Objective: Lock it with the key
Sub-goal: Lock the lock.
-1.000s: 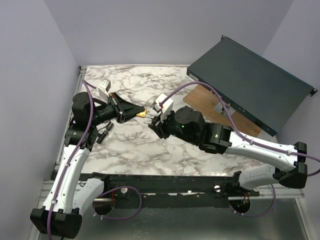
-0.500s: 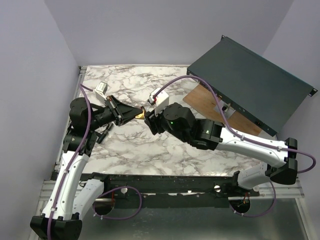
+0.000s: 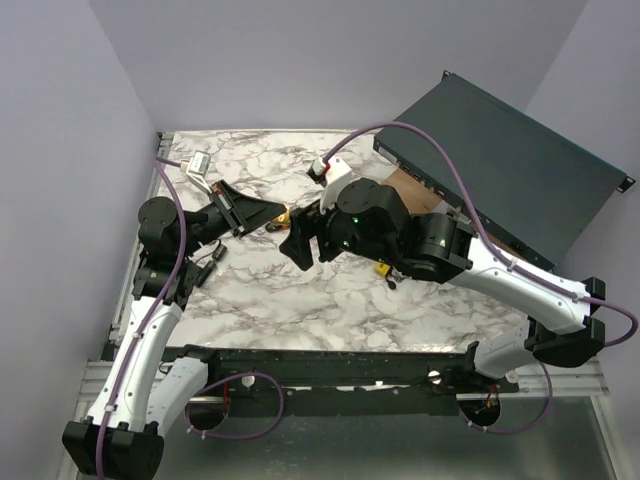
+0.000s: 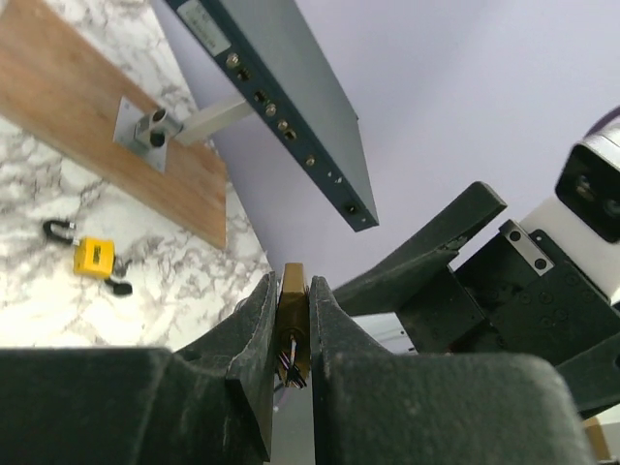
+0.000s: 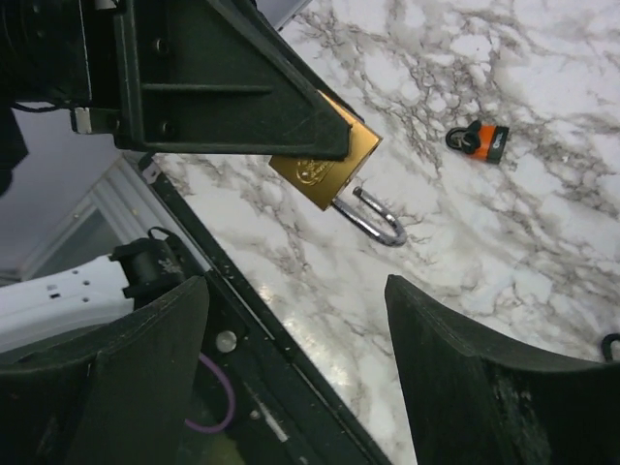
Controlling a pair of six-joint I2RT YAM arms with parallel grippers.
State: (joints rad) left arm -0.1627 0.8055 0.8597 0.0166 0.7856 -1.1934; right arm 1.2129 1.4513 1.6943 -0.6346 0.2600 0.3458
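My left gripper [image 3: 279, 219] is shut on a brass padlock [image 5: 325, 165] and holds it above the marble table. The padlock shows edge-on between the left fingers [image 4: 294, 295]. A thin striped piece that looks like the key [image 4: 290, 368] sticks out of its keyhole end. The silver shackle [image 5: 373, 217] points sideways, away from the left gripper; I cannot tell whether it is latched. My right gripper [image 3: 302, 245] hangs just right of the padlock, open wide, with nothing between its fingers [image 5: 295, 286].
A small orange padlock [image 5: 480, 139] lies on the marble. A yellow padlock [image 3: 383, 268] with dark keys lies near the wooden board [image 3: 440, 215], which carries a metal hasp [image 4: 145, 126]. A dark rack box [image 3: 500, 165] leans at back right. Black bits [image 3: 205, 264] lie by the left arm.
The right jaws have spread from nearly closed to wide open, and the right wrist has turned beside the padlock. The left gripper lifted the padlock slightly toward the back.
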